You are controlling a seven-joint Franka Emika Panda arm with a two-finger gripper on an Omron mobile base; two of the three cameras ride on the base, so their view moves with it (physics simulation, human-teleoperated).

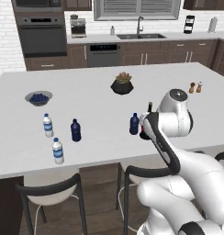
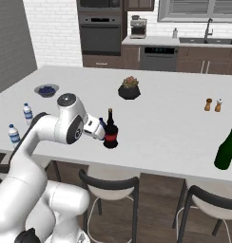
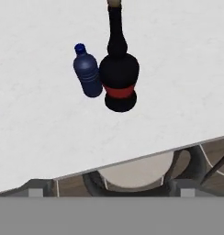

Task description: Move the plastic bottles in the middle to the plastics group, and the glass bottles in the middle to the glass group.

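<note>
The squat black bottle with a red band (image 2: 110, 132) (image 3: 118, 80) stands near the counter's front edge, and a small navy bottle (image 1: 134, 124) (image 3: 88, 74) stands close beside it. My gripper (image 2: 100, 129) (image 3: 111, 190) hovers just short of these two on the near side, open, with nothing between its fingertips (image 3: 36, 190). Far left on the counter stand two clear water bottles (image 1: 48, 125) (image 1: 58, 151) and another navy bottle (image 1: 75, 130). A tall green bottle (image 2: 226, 149) stands at the far right front.
A bowl of blueberries (image 1: 38, 97) sits behind the left bottles. A potted plant (image 1: 122, 84) is at mid-counter, with salt and pepper shakers (image 2: 208, 104) to the right. Stools (image 2: 108, 182) stand under the counter's front edge (image 3: 132, 158).
</note>
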